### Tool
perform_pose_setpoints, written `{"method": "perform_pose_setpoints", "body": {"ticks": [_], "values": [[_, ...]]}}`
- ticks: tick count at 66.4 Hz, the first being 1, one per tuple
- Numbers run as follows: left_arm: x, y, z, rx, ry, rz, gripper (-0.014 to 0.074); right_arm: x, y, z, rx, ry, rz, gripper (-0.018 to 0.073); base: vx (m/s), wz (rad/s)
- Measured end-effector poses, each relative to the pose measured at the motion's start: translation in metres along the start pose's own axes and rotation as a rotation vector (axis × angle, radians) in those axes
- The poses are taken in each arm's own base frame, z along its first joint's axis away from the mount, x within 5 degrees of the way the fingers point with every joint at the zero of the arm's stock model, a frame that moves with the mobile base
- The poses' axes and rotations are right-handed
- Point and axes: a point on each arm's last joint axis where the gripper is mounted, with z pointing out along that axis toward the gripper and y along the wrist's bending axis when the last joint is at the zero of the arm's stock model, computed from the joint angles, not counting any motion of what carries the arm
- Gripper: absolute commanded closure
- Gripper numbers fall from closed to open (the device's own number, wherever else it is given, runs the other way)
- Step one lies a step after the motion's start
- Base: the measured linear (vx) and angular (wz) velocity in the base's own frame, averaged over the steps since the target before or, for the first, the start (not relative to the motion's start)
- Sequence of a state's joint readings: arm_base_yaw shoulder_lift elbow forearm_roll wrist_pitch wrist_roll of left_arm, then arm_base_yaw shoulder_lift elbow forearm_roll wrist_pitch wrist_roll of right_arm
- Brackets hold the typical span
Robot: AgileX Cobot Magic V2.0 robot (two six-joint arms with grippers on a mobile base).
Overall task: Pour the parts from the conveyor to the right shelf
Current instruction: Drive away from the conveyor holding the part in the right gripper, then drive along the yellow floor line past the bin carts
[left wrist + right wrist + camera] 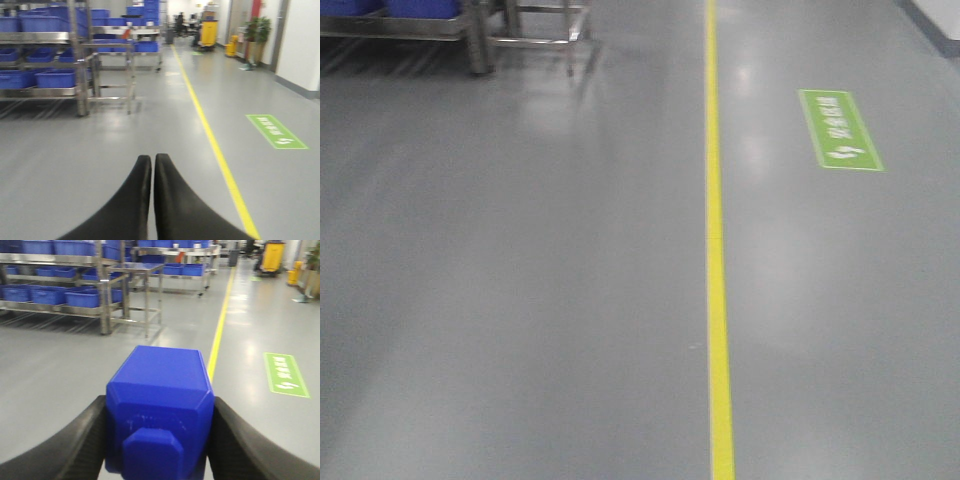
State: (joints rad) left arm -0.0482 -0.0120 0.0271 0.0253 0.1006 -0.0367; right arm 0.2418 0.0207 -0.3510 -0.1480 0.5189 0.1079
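1. While the base faced open floor, the right gripper [159,407] was pinching the blue block [157,375]. One black finger sat on each flank, the stud side faced the wrist camera, and the block filled the gap between the jaws.
2. The left gripper [152,160] had its jaws pressed together with nothing between them.
3. The shelf [47,260] stood ahead of the right jaws and off to their left, well apart. Blue bins [80,297] sat in rows on its tiers. The conveyor was in no view.
4. My read: this was the transit leg, with the block in hand and the drop-off not yet done.
5. Grip force should not sag on the drive. Smooth plastic flanks could slide on the pads under a jolt or a hard turn. I couldn't tell how deep the pads reached along the flanks.
6. The yellow line [718,300] ran ahead and just right of the jaws, and the shelf was on its left side, so the heading needed to swing left.
7. A small steel frame [142,270] stood just beside the shelf end, between the jaws and the farther bins. The wrist would have to clear it.
8. The jaws should spread only once they are over an open bin and low above its rim, or the block could bounce out.
9. The left arm was best left tucked, out of the right arm's reach path.
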Motion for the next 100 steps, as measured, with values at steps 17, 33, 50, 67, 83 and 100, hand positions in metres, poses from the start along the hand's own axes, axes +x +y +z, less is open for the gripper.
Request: {"method": "perform_pose_setpoints", "body": {"ticks": [17,33,50,67,83,100], "values": [[0.0,0.0,0.0,0.0,0.0,0.0,0.0603,0.0,0.0,0.0,0.0,0.0,0.0,0.0564,0.21,-0.5],[0.0,0.0,0.0,0.0,0.0,0.0,0.0603,0.0,0.0,0.0,0.0,0.0,0.0,0.0564,0.3,-0.17],[0.0,0.0,0.0,0.0,0.0,0.0,0.0603,0.0,0.0,0.0,0.0,0.0,0.0,0.0564,0.42,0.09],[0.0,0.0,0.0,0.0,0.0,0.0,0.0603,0.0,0.0,0.0,0.0,0.0,0.0,0.0564,0.49,0.18],[0.0,0.0,0.0,0.0,0.0,0.0,0.0603,0.0,0.0,0.0,0.0,0.0,0.0,0.0564,0.5,0.09],[0.0,0.0,0.0,0.0,0.0,0.0,0.0603,0.0,0.0,0.0,0.0,0.0,0.0,0.0564,0.54,-0.07]]}}
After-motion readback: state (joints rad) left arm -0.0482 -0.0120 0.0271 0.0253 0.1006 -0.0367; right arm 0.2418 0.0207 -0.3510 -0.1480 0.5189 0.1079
